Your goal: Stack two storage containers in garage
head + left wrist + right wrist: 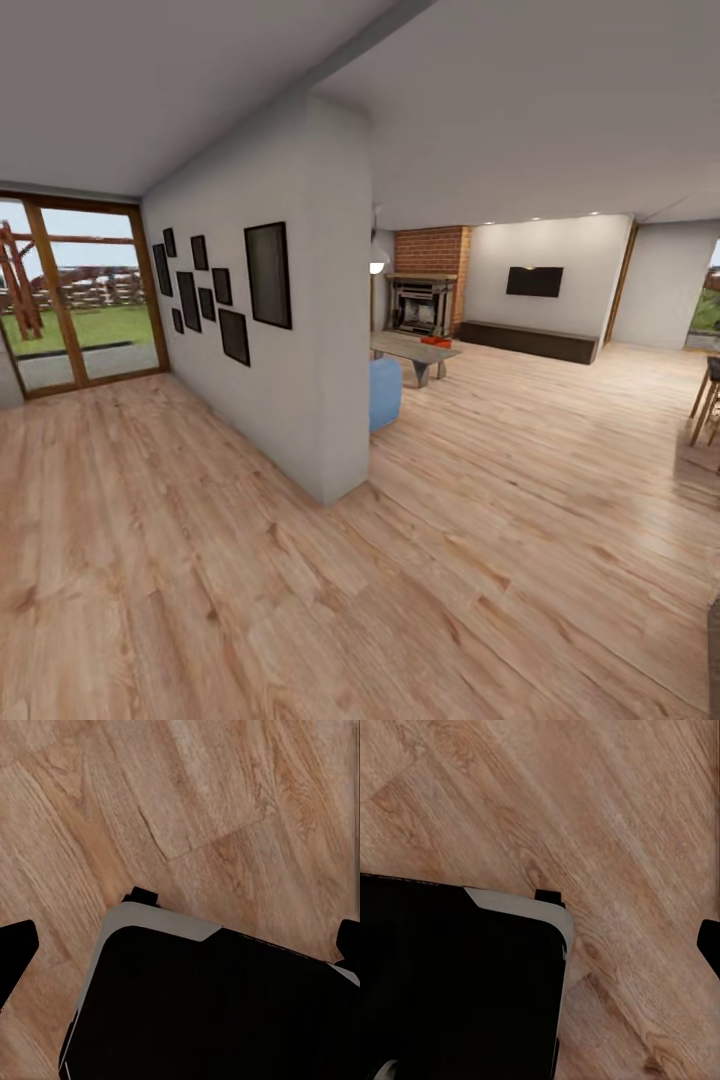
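Grippers' fingertips [16,952] apparently apart above wood-plank flooring [450,560].

Even, soft daylight fills the head view, with no hard shadows anywhere. The brightest area is the glass doors [85,290] at nine o'clock, nearly washed out around the sky. A lamp [377,267] near centre glows white, and small ceiling spots [545,217] toward two o'clock brighten the far wall. The ceiling [200,70] at twelve o'clock stays flat grey. Straight lines bow toward the edges, wide-angle stretching strongest at the corners. Distant detail is soft and slightly blurred. Both wrist views are evenly lit on the wood-plank floor [225,795], grain sharp, while the dark robot base [450,990] reads as black with a pale grey rim.
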Robot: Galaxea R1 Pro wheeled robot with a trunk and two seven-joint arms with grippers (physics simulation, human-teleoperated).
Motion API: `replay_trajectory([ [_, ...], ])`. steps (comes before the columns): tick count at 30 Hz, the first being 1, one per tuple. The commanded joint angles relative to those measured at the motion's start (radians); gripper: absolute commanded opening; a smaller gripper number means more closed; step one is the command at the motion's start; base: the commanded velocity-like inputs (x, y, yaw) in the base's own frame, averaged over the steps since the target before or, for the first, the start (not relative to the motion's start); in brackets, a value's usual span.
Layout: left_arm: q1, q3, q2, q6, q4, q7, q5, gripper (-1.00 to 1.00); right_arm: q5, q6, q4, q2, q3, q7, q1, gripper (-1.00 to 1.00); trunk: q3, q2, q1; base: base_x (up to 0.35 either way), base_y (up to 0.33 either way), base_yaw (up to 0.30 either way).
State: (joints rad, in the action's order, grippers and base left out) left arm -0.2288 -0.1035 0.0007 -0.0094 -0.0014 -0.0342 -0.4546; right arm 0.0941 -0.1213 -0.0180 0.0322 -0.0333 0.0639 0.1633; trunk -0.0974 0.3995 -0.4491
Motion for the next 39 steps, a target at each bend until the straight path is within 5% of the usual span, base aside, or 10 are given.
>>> replay_trajectory([
  [1,0.0,-0.009,0.0,-0.001,0.0,-0.003,-0.008,1.0,0.008,-0.003,-0.002,0.0,-0.002,0.0,0.001,1.0,0.0,0.001,-0.001,0.323,0.0,-0.247],
  [39,0.0,-0.009,0.0,0.003,0.0,-0.003,-0.007,1.0,0.009,-0.003,-0.002,0.001,-0.003,0.0,0.001,1.0,0.0,0.001,-0.001,0.323,0.0,-0.247],
])
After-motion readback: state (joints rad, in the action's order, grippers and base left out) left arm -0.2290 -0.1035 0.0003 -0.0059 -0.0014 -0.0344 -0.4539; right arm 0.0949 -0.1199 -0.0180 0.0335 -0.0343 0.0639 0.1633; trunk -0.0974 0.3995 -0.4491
